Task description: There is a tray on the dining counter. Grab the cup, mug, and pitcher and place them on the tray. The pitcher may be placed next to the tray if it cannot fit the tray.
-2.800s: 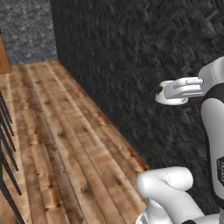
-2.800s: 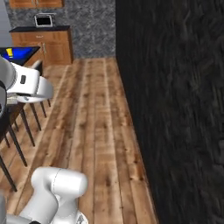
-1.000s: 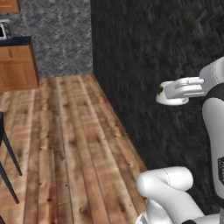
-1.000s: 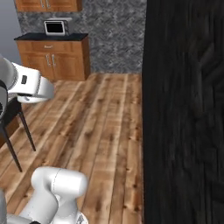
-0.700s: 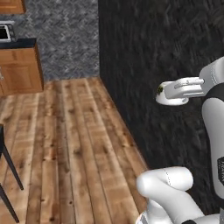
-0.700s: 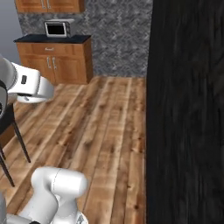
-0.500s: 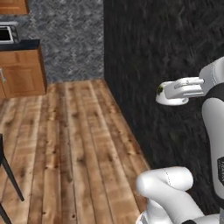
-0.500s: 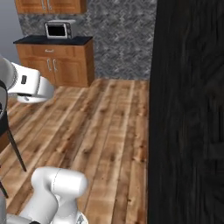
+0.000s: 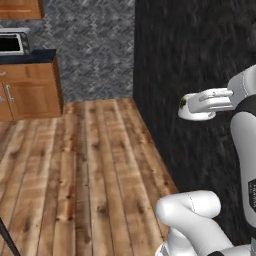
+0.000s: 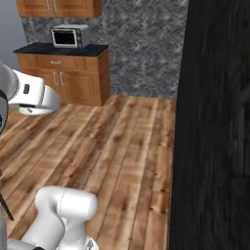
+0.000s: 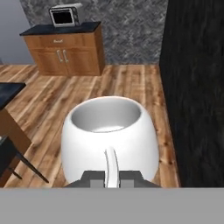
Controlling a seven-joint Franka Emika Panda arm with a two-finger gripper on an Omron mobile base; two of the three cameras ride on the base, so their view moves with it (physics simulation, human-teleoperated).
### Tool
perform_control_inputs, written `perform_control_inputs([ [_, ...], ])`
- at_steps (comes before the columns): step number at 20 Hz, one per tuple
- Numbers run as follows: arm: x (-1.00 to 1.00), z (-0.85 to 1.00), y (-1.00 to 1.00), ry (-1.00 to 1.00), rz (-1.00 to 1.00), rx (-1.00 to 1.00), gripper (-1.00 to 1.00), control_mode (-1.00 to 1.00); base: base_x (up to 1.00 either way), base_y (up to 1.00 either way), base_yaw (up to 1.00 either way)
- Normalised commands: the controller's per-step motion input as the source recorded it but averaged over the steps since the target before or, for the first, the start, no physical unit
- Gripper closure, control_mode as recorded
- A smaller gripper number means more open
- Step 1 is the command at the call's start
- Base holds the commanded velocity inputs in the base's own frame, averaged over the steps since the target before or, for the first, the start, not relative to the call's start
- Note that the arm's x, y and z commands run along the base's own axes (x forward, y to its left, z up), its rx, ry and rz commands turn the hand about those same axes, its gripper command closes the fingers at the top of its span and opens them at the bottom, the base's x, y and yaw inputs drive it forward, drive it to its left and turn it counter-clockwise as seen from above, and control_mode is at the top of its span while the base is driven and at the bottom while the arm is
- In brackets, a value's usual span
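Note:
In the hand view the white mug [image 11: 109,131] sits close up, mouth open toward the camera and grey inside. My gripper [image 11: 112,177] is shut on its thin side handle, which runs down between the two dark fingertips [image 11: 93,176]. The mug hangs in the air above the wood floor. At the left edge, a corner of the black-topped dining counter [image 11: 8,93] on its wooden base shows, with a stool [image 11: 9,153] below it. The tray, cup and pitcher are out of view.
A tall black wall [image 9: 200,55] [image 10: 215,122] [image 11: 197,87] stands close on the right. Across the wooden floor [image 10: 112,146] is a wooden cabinet [image 10: 73,78] with a black top and a microwave [image 10: 68,36] [image 11: 65,15], backed by grey herringbone tiles.
The whole picture has shifted as the base turns: the cabinet and microwave have come further into view and the stools have slid out. The arm keeps its pose, still holding the mug.

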Motion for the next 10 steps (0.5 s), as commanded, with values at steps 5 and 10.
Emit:
perform_control_inputs([
  [5,0.0,0.0,0.0,0.0,0.0,0.0,1.0,1.0,1.0,-0.03,0.26],
  [10,0.0,0.0,0.0,0.0,0.0,0.0,1.0,1.0,1.0,-0.01,0.43],
])
